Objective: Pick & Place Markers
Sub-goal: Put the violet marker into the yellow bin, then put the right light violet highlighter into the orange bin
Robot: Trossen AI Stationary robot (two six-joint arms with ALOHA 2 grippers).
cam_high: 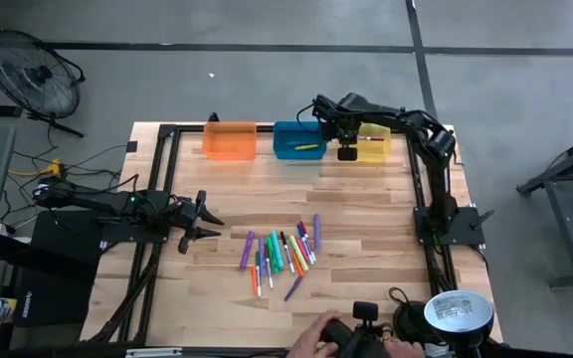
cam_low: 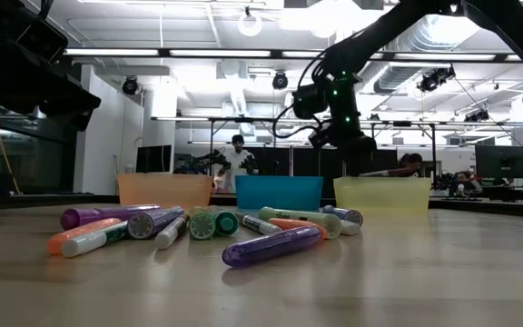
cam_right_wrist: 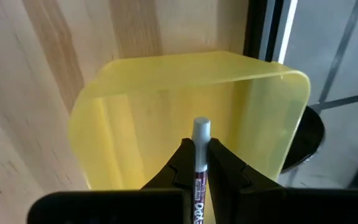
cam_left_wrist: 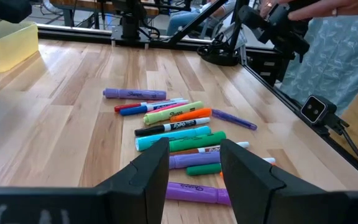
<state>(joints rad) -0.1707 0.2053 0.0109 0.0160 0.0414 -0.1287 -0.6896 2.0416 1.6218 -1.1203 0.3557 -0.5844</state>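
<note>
The right tool [cam_right_wrist: 201,163] is clamped tight on a thin marker with a white cap [cam_right_wrist: 200,155], which stands up between its fingers. It hangs over the yellow bin [cam_high: 374,145] at the upper right of the high view, and in its wrist view the bin's open mouth fills the middle of the frame below the marker. To the left of that bin along the counter's [cam_high: 366,278] far edge sit the blue bin [cam_high: 299,140], with a yellow marker [cam_high: 307,147] inside, and the orange bin [cam_high: 230,140].

The left tool [cam_high: 205,221] waits at the left of the high view with its fingers apart and nothing between them, pointing toward the heap of markers [cam_high: 282,254] lying loose in the centre of the counter. At the bottom edge of the high view, a person's hand [cam_high: 311,338] rests on a dark device.
</note>
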